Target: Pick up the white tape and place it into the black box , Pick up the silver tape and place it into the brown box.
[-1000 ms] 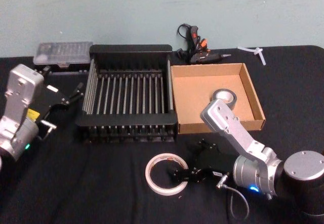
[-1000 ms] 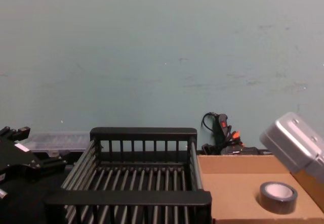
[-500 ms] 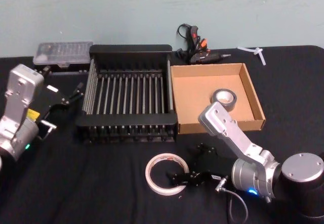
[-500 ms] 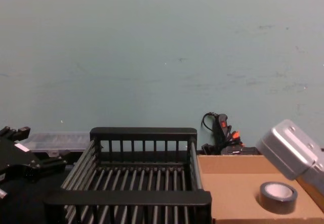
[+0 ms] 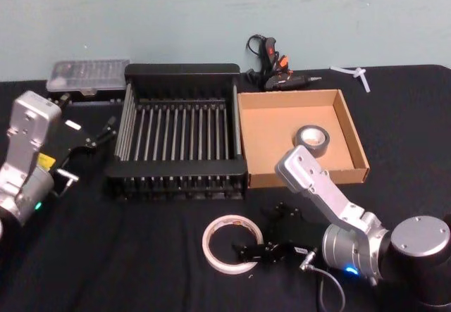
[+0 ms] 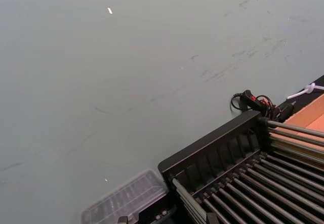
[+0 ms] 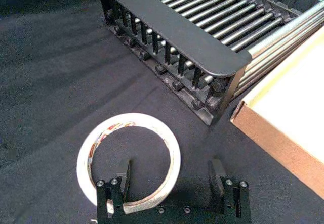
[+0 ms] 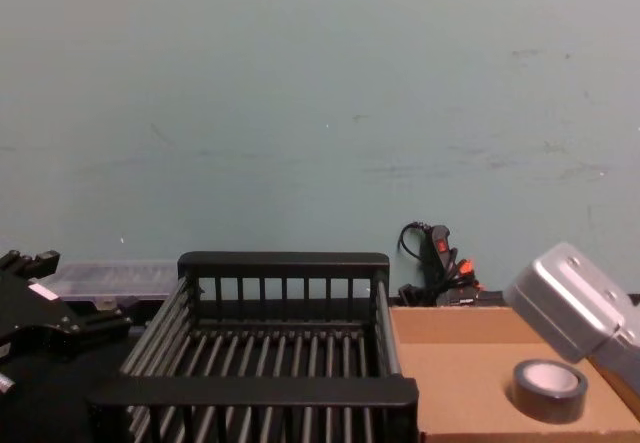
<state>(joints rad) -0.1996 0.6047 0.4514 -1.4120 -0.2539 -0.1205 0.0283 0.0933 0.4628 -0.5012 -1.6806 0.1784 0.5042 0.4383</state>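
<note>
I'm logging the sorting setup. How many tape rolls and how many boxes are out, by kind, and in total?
Tape rolls: 2 (white tape, silver tape)
Boxes: 2 (black box, brown box)
Total: 4

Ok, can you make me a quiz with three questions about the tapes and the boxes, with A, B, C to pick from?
1. Where is the silver tape?
A. in the brown box
B. in the black box
C. on the table

2. How many tape rolls are there?
A. one
B. two
C. four

3. What are the right gripper's fingers doing?
A. squeezing the silver tape
B. shut on nothing
C. open at the white tape

Answers: 1 A, the grey roll sits on the cardboard floor. 2 B, one silver and one white. 3 C, the right wrist view shows one finger inside the ring, the other outside.
</note>
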